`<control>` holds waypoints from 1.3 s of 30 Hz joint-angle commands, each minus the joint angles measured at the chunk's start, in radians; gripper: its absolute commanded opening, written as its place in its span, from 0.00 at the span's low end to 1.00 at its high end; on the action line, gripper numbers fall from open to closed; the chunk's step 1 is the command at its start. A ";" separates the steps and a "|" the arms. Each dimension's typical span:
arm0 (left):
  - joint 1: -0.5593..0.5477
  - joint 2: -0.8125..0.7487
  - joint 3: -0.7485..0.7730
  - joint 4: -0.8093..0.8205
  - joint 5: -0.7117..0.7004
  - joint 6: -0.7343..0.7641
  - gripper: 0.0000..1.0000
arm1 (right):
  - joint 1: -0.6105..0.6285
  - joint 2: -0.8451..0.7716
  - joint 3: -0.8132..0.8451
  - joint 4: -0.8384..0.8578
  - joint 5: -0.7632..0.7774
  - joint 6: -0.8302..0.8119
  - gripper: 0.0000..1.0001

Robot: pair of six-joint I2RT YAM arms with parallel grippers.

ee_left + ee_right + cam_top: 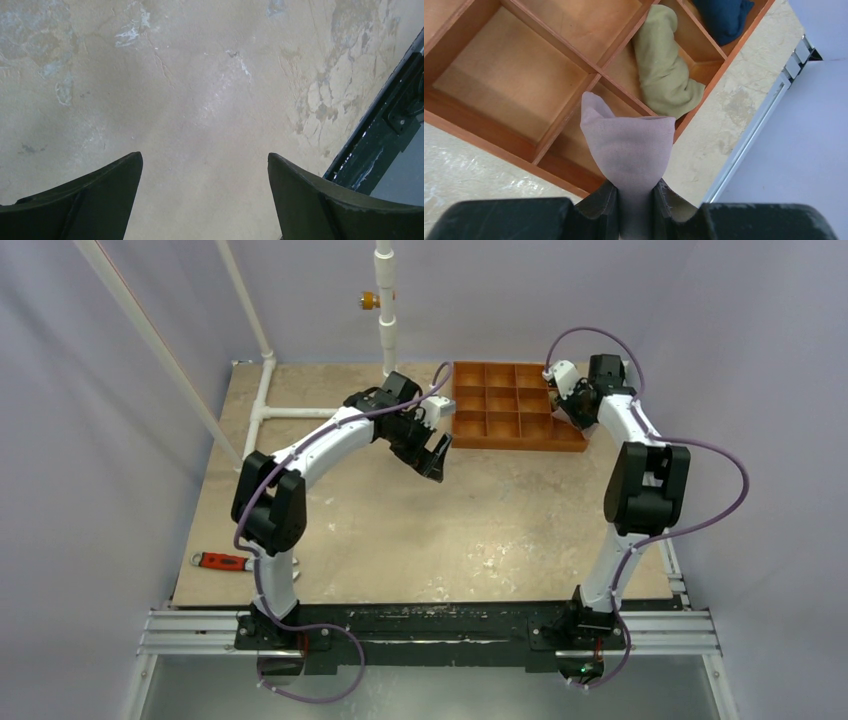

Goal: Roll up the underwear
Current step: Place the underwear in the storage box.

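The underwear (629, 145), a rolled pale dusty-pink bundle, is pinched between my right gripper's (635, 192) fingers. It hangs over the near-right corner compartment of the orange wooden tray (569, 107). In the top view the right gripper (572, 412) sits at the tray's (500, 405) right end, and the underwear is partly hidden there by the arm. My left gripper (432, 458) is open and empty above bare table left of the tray. Its wrist view shows the spread fingers (120, 190) over the tabletop, and the table's edge with a black rail at right.
An olive-tan cloth bundle (664, 65) fills the compartment beside the underwear, and a dark blue bundle (724, 15) the one beyond it. A red-handled tool (222, 561) lies at the table's near left. A white pipe frame (387, 330) stands at the back. The table's right edge (744, 145) is close.
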 commanded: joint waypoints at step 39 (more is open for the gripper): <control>0.004 -0.086 -0.037 -0.046 0.041 0.089 0.94 | 0.073 0.157 0.044 0.035 0.074 -0.100 0.00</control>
